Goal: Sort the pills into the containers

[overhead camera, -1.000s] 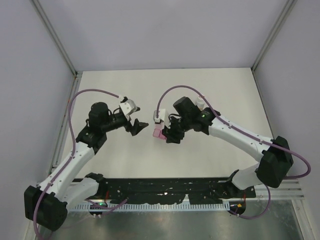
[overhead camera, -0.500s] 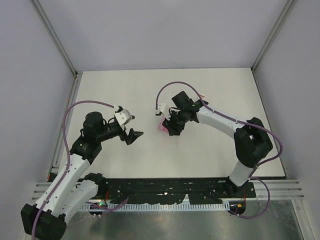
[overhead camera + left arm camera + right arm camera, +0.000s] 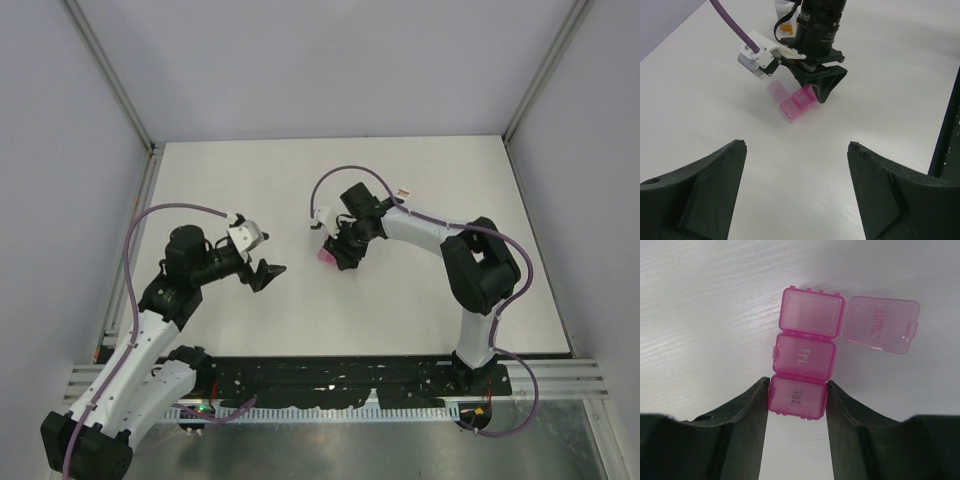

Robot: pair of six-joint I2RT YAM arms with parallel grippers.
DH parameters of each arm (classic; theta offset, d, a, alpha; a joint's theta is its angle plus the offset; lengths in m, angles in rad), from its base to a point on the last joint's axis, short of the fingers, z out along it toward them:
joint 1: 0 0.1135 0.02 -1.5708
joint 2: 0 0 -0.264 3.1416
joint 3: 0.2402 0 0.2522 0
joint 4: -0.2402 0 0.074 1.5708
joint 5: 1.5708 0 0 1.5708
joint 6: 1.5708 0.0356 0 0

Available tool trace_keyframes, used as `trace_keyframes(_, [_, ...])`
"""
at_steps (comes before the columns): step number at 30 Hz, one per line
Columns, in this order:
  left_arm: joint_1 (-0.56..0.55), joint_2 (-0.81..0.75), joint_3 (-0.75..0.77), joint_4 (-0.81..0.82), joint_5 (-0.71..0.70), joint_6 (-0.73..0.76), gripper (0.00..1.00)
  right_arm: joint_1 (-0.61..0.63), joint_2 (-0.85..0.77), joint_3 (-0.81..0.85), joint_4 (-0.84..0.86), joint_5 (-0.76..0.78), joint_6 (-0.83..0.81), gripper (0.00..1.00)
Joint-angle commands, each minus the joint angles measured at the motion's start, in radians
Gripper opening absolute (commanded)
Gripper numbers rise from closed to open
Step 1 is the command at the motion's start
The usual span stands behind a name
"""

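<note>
The right gripper (image 3: 797, 399) has its fingers (image 3: 747, 412) closed partway on the pink pill box (image 3: 803, 354), pinching the end cell marked Sat from both sides. The left gripper (image 3: 797, 146) stands wide open with nothing in it, well apart from the box and pointed toward it. The box sits near the middle of the table (image 3: 420, 180), right under the right wrist.

The step in hand looks like setting the box down on the table and letting go of it. To do it well, the right arm should hold the box flat and squeeze no harder: the grip is on one end cell only, and a twist could swing the whole strip. The open cell at the far end must be left clear, with its lid (image 3: 882, 325) folded out to the side.

Only the right wrist view shows the printed days, two shut cells and one open cell. That open cell looks empty, though the tinted plastic makes it hard to be sure. The left wrist and overhead views show a white bottle (image 3: 781, 7) behind the right wrist. The overhead view gives the spacing of the two grippers, and in it the box is just a pink spot.
</note>
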Motion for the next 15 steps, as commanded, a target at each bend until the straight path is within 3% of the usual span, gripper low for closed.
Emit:
trace_keyframes(1, [0.005,-0.007,-0.011,0.022,0.021,0.003,0.86,-0.01,0.003,0.056,0.035,0.009,0.005,0.14])
trace_keyframes(15, [0.005,-0.016,-0.021,0.027,0.026,-0.003,0.87,-0.013,0.09,0.122,-0.085,0.035,0.016,0.31])
